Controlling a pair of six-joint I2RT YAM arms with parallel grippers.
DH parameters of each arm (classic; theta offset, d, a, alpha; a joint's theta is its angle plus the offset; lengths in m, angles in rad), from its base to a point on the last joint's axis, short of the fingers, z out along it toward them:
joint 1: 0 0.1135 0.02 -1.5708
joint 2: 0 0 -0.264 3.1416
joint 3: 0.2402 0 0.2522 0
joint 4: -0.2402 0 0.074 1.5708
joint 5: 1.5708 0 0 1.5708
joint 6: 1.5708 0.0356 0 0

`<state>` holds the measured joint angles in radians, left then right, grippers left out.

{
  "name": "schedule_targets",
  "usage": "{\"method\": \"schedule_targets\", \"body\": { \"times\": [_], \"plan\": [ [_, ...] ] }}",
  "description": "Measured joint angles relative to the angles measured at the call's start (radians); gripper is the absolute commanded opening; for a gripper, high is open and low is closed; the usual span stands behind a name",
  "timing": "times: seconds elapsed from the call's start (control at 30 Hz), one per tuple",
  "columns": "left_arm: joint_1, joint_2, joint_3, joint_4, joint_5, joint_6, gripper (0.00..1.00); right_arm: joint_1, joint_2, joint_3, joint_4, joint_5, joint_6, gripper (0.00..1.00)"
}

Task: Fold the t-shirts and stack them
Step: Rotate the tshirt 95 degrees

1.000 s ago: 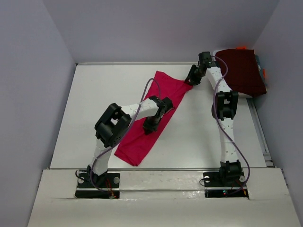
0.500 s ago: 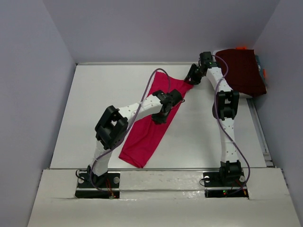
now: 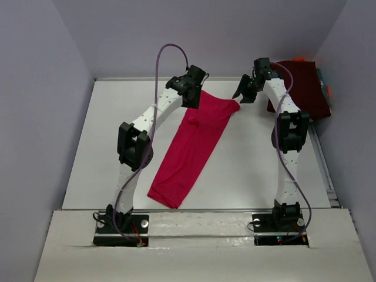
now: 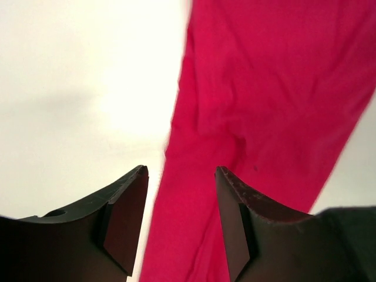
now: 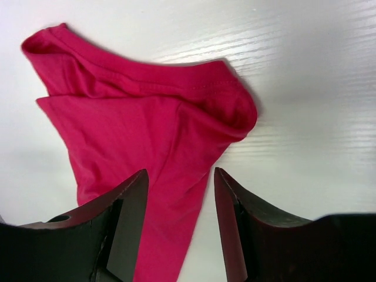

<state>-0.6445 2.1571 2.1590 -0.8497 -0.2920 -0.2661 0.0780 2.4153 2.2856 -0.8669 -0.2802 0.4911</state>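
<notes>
A bright crimson-pink cloth t-shirt (image 3: 191, 144), laid out as a long narrow strip, lies on the white table (image 3: 117, 129). Its near end is close to the table's near edge, left of centre, and it runs diagonally toward the far right. Over its far left corner the left arm's fingers (image 4: 126, 214) stand apart with nothing between them, the cloth's left edge below the gap. Above the bunched far right corner, the right arm's fingers (image 5: 130, 220) are likewise apart and empty. A dark maroon folded garment (image 3: 302, 88) sits at the table's far right.
</notes>
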Motion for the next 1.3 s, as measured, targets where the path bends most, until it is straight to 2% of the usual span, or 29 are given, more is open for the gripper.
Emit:
{"method": "schedule_targets", "body": {
  "times": [0.2,0.37,0.73,1.03,1.3],
  "plan": [
    [0.145,0.198,0.148,0.066,0.103,0.031,0.61,0.013,-0.072,-0.024,-0.046,-0.009,0.003,0.55],
    [0.150,0.317,0.172,0.106,0.200,0.066,0.61,0.077,-0.209,-0.266,-0.053,-0.035,0.006,0.54],
    [0.152,0.333,0.196,0.189,0.306,0.100,0.61,0.312,-0.361,-0.630,-0.037,-0.129,0.029,0.53],
    [0.206,0.333,0.197,0.271,0.530,0.113,0.60,0.368,-0.361,-0.666,-0.037,-0.173,0.029,0.53],
    [0.201,0.333,0.182,0.328,0.734,0.119,0.60,0.414,-0.361,-0.666,-0.036,-0.200,0.029,0.52]
  ]
}}
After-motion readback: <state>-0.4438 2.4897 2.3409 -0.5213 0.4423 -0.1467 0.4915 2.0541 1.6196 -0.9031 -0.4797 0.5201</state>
